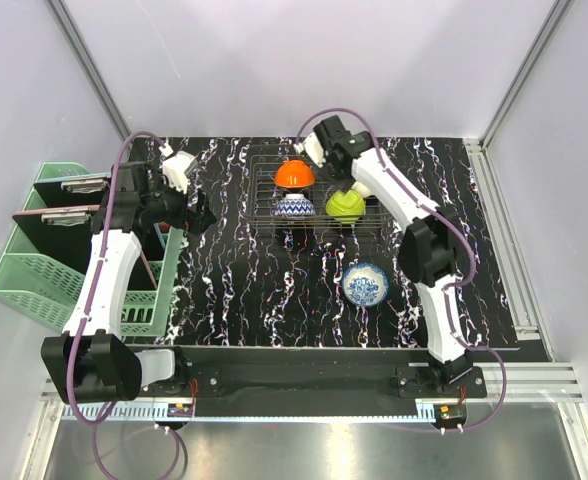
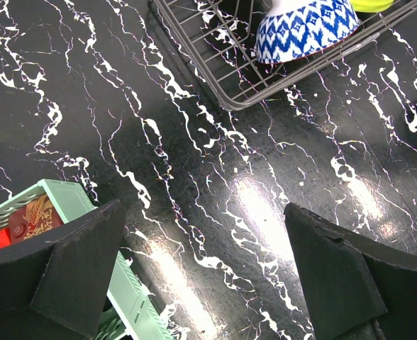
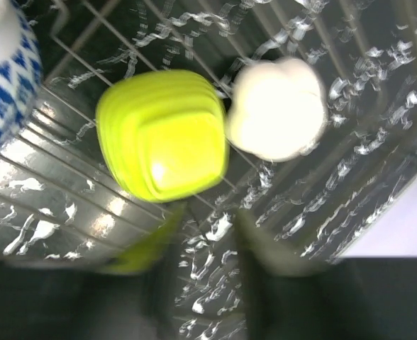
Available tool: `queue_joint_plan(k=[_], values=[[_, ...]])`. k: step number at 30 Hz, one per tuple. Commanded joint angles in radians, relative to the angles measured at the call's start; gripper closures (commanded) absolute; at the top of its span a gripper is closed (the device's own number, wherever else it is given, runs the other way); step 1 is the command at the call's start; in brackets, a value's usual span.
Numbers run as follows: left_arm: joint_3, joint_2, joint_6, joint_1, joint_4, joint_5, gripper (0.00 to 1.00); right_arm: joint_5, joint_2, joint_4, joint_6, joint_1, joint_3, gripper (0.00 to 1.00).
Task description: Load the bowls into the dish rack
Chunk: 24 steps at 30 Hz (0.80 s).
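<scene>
Right hand [image 3: 208,237] motion-blurred, fingers apart, gripping nothing, just near of upturned lime-green bowl [image 3: 162,134] in dish rack [image 1: 320,224], white bowl [image 3: 279,106] hard against it. Left hand [image 2: 201,212] wide open, empty. Blue bowl [image 1: 365,284] on worktop [image 1: 254,290]. Risk: hasty move clips lime-green bowl, shunts white bowl.

Bowls & wire rack [image 1: 319,187]: four loaded, one out
Orange bowl [image 1: 295,174], blue-wht bowl [image 1: 294,207], lime bowl [image 1: 345,205] inverted in rack; white bowl [image 3: 279,106] beside lime; blue-patterned bowl [image 1: 365,283] upright, outside rack.
</scene>
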Motion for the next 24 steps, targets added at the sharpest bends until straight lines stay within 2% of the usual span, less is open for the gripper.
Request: queue_joint_plan(k=[1,2,4,12,18,24], values=[[-0.001,-0.029,0.015,0.01,0.034,0.037,0.01,0.011,-0.103,0.032,0.009,-0.04,-0.059,0.77],[0.001,-0.029,0.015,0.01,0.036,0.037,0.01,0.003,-0.106,0.032,0.009,-0.047,-0.073,0.9],[0.002,-0.029,0.013,0.01,0.034,0.037,0.01,-0.035,-0.107,0.031,0.017,-0.067,-0.109,1.0],[0.006,-0.029,0.009,0.01,0.034,0.037,0.01,-0.216,-0.087,0.023,0.037,-0.093,-0.179,1.0],[0.006,-0.031,0.004,0.01,0.036,0.032,0.01,-0.322,-0.037,0.006,0.054,-0.093,-0.133,1.0],[0.002,-0.031,0.003,0.008,0.034,0.026,0.01,-0.342,0.017,-0.041,0.048,-0.092,-0.082,1.0]])
